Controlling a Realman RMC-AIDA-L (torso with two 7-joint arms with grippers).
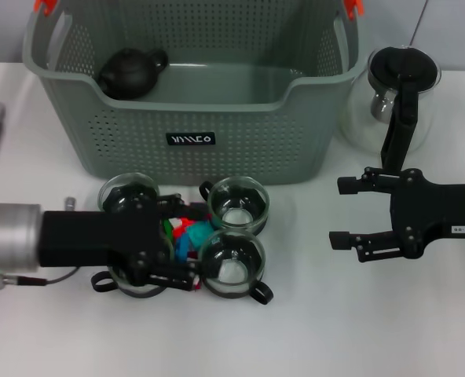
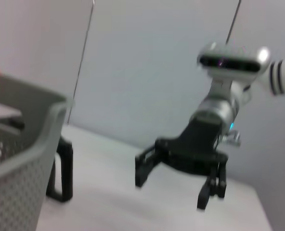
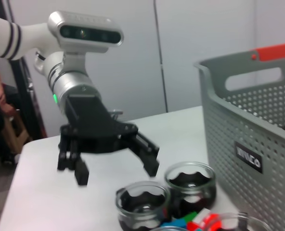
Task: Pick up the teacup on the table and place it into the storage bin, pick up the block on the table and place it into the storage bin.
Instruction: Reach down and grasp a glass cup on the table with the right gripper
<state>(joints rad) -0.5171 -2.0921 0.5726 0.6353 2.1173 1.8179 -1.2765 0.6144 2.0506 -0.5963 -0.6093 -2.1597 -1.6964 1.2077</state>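
You see four round clear-glass teacups [image 1: 237, 206] with black handles on white table [image 1: 311, 330], clustered before storage bin [image 1: 193, 141]; perforated grey-green plastic. Coloured blocks [image 1: 187, 234] between cups. Left tool [image 1: 150, 251] over cluster, fingers apart. Right tool [image 1: 344, 212] beside, fingers apart, holding nothing.

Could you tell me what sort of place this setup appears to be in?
Probably an indoor lab or office test room: a plain white table, bare partition walls behind it, and staged props, a storage bin, glass teacups and a glass pitcher.
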